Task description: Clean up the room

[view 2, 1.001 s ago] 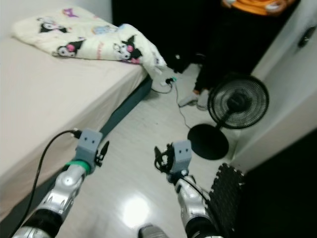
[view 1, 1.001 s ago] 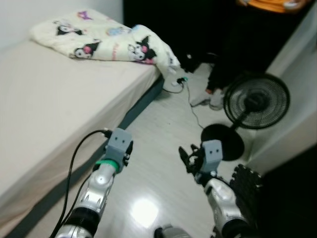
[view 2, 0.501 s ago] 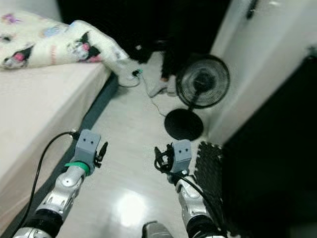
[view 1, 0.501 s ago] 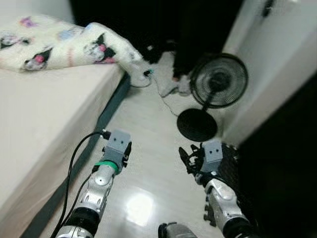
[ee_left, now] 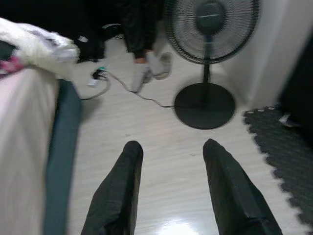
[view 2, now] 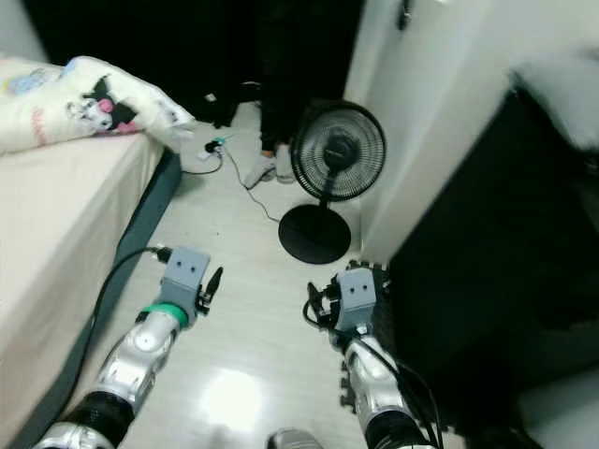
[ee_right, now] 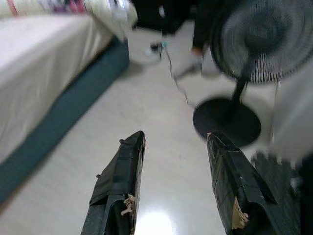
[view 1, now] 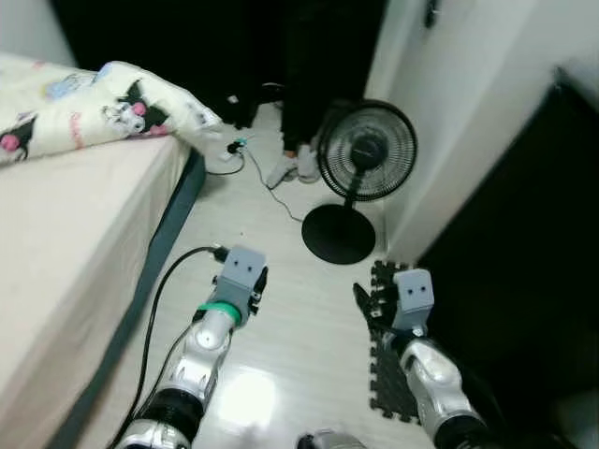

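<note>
A cream blanket (view 1: 112, 108) printed with cartoon figures lies crumpled at the far end of the bed (view 1: 65, 243) on my left. A white power strip (view 1: 227, 150) and its cable (view 1: 271, 187) lie on the pale floor past the bed's corner. My left gripper (ee_left: 172, 144) hangs open over bare floor beside the bed, nothing between its fingers. My right gripper (ee_right: 175, 136) is open too and holds nothing. It hovers low near the edge of a black foam mat (view 1: 388, 351).
A black standing fan (view 1: 366, 152) on a round base (view 1: 339, 234) stands by the white wall (view 1: 449, 112). A person's dark-trousered legs and pale slippers (view 1: 298, 166) are just behind it. A dark opening (view 1: 524, 253) lies at the right.
The camera has swung to the right: the bed slid towards the left edge, the fan came to the middle, and the dark opening and mat came further in. Both arms stay in about the same place in view.
</note>
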